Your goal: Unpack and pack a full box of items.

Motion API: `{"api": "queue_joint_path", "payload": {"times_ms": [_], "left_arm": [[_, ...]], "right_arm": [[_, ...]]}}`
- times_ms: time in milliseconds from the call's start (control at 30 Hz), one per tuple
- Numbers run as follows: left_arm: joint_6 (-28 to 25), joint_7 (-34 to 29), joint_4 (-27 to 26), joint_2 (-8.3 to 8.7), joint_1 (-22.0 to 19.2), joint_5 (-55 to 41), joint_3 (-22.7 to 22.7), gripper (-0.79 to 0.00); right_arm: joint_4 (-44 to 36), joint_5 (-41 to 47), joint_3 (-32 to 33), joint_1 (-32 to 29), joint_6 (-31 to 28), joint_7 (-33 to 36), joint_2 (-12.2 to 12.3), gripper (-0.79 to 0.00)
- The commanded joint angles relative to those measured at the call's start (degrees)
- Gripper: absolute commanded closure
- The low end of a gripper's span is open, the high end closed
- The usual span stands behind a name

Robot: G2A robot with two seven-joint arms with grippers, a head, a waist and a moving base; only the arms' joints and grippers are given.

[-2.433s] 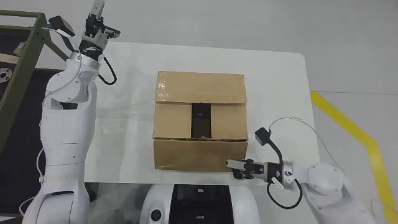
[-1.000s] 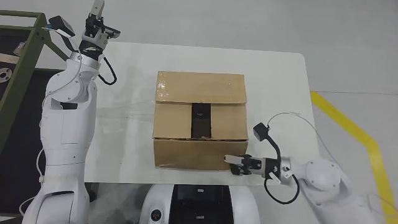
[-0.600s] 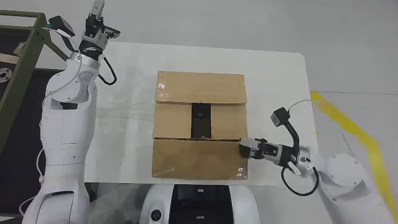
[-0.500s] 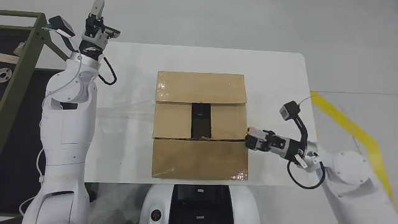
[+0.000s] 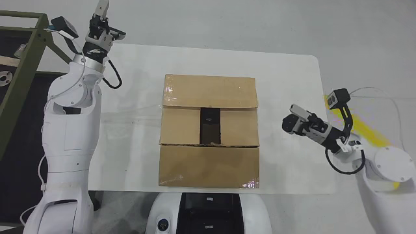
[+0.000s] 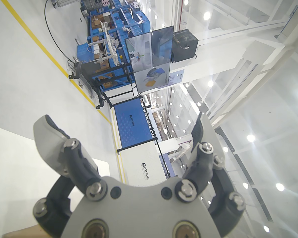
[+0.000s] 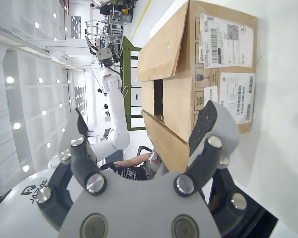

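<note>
The brown cardboard box (image 5: pixel 208 162) sits mid-counter (image 5: pixel 130 162), roughly square from above, with its labelled side facing my right fingers (image 5: pixel 294 118). Its near flap lies level at the counter's front edge and its far flap tilts up, a dark gap between them. Bare room lies on either side. My right fingers are spread and empty, apart from the box. My left fingers (image 5: pixel 104 19) are spread and empty at the far left corner.

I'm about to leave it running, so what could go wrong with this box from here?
The inner flaps are shut with only a narrow gap; the open right gripper, beside the box, may shove it instead of lifting one. The near flap lies by the table edge and could snag an arm.
</note>
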Motion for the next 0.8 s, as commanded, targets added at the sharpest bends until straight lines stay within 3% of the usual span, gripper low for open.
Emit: {"api": "queue_joint_path", "payload": {"times_ms": [0,767], "left_arm": [[0.00,0.00,0.00,0.00,0.00,0.00,0.00,-0.785],[0.00,0.00,0.00,0.00,0.00,0.00,0.00,-0.785]], "right_arm": [[0.37,0.22,0.48,0.15,-0.24,-0.46,0.01,-0.785],[1.71,1.04,0.78,1.23,-0.30,-1.96,-0.04,-0.785]]}}
